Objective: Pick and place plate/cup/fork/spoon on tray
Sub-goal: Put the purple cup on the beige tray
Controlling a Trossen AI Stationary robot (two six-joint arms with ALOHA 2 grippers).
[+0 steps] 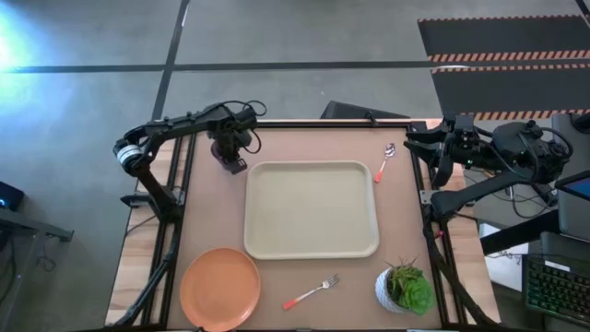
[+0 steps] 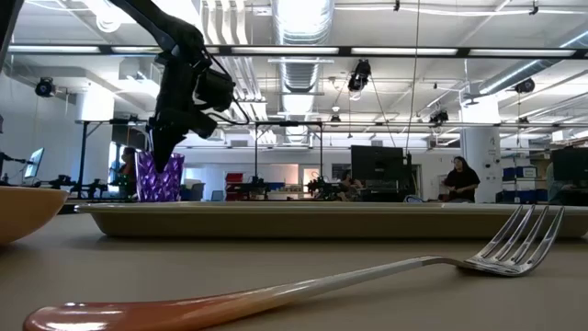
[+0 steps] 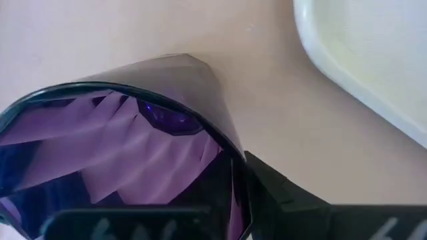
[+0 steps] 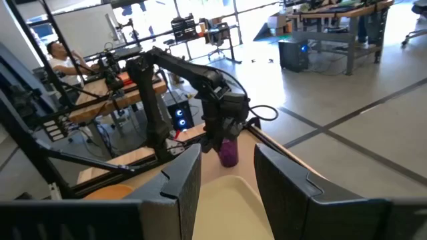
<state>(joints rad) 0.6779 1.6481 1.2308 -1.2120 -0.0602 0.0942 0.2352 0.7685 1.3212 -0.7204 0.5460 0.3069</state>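
Observation:
The dark purple cup (image 2: 159,178) stands near the table's far left corner, beside the tray's far left corner. It is upright in the low view, and its foot is hidden behind the tray's rim. My left gripper (image 1: 229,155) is right above it, shut on its rim, and hides it in the high view. The cream tray (image 1: 312,210) lies in the middle. The orange plate (image 1: 219,288) and the fork (image 1: 312,291) lie on the table at its near edge. The spoon (image 1: 384,163) lies beyond the tray's far right corner. My right gripper (image 1: 417,140) waits open at the table's far right edge. My left gripper holds the cup by its rim wall (image 3: 235,167), on the side toward the tray. One finger (image 3: 120,223) is inside the cup and the other finger (image 3: 283,197) is outside. The fingers come from above, pointing down. Whether the cup's foot is on the table I cannot tell.
A white pot with a green plant (image 1: 404,288) stands at the table's near right corner. A black frame runs along the table's far edge and sides. People are in the room beyond the table.

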